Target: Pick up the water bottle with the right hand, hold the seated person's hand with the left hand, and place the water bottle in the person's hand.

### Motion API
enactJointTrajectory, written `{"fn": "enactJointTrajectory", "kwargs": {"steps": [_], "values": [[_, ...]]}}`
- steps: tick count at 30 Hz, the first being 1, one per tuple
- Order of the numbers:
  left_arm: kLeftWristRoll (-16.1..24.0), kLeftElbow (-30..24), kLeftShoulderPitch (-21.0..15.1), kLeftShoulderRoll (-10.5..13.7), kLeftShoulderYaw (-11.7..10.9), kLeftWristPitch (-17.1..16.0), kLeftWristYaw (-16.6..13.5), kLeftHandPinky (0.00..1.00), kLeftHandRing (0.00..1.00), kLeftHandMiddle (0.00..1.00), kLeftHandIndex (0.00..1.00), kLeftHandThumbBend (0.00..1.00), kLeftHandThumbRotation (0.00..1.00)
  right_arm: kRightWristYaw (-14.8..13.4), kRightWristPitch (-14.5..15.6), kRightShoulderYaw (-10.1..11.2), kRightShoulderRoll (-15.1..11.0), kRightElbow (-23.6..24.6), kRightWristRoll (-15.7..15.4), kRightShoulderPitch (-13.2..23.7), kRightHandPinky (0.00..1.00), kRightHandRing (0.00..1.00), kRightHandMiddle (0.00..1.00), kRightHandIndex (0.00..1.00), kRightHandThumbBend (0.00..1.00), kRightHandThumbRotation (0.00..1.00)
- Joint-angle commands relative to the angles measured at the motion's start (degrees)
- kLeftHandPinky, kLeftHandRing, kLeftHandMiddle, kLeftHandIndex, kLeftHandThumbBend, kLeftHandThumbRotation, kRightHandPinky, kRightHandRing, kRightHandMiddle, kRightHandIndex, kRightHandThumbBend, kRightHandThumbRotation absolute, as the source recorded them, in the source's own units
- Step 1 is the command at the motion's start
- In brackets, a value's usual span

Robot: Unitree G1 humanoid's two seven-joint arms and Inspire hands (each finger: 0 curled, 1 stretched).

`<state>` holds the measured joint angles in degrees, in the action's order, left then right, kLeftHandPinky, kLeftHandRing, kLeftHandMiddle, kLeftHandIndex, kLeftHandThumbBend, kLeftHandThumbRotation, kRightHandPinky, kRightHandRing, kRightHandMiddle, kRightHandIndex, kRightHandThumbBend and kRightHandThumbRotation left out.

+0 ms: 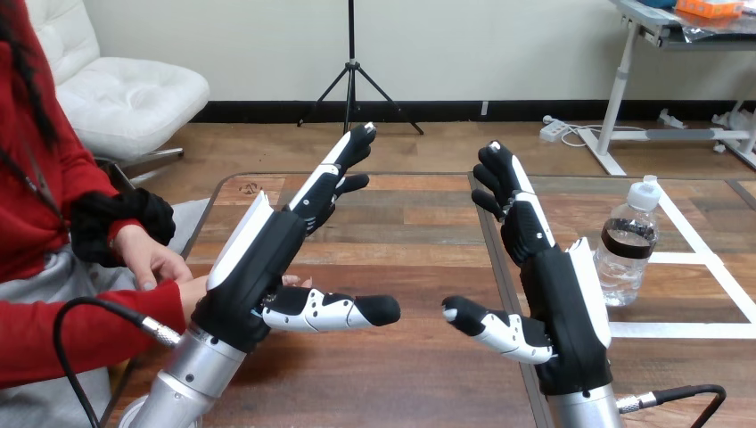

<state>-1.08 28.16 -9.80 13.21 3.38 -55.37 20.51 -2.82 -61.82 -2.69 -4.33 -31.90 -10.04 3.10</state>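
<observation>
We logged: water bottle [627,245] upright on the counter [410,232], just right of our right hand [557,294], untouched. Left hand [258,267] likewise up; fingers [343,160] straight, spread, holding nothing. Bare counter lay between them. Person's hands [153,259] were at the left edge.

Words to read: none can be made out.
water bottle [627,245]: it has a dark band [629,239] around it, and any print there is too small to read.
table [419,223]: a little round mark [249,188] sits near its far left corner, too small to read.
tape lines [704,259]: plain white strips on the table, with no letters or numbers.
</observation>
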Motion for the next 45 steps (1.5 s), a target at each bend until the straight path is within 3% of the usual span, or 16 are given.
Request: {"fn": "enactJointTrajectory", "kwargs": {"steps": [1,12,21,30,45], "values": [[-1.8,0.8,-2.3,-0.8,-0.4,-1.2,-0.2,0.88,0.95,0.97,0.96,1.0,0.55,1.0,-0.9,-0.6,0.9,0.4,3.2,2.5,0.91,0.95,0.97,0.97,1.0,0.66],[-4.9,0.6,-1.7,-1.8,-0.4,-0.6,0.5,0.85,0.92,0.93,0.92,1.0,0.5,2.1,-0.7,-1.0,2.0,1.1,6.3,1.9,0.89,0.93,0.95,0.94,1.0,0.61],[-6.2,0.3,-1.0,-2.7,-0.8,-0.4,0.3,0.82,0.87,0.89,0.89,1.0,0.49,1.2,-0.9,0.1,3.0,1.9,5.9,1.2,0.84,0.9,0.93,0.93,1.0,0.59],[-7.9,0.0,-0.6,-3.5,-1.0,-0.2,0.8,0.78,0.82,0.83,0.86,1.0,0.47,-1.2,-2.2,1.6,4.4,2.3,5.6,0.8,0.8,0.86,0.89,0.9,1.0,0.53],[-10.4,-1.3,0.1,-4.3,-1.2,1.5,2.0,0.8,0.82,0.81,0.84,1.0,0.41,-6.6,-5.3,6.2,5.8,3.5,1.8,0.6,0.72,0.78,0.82,0.84,1.0,0.43]]}}
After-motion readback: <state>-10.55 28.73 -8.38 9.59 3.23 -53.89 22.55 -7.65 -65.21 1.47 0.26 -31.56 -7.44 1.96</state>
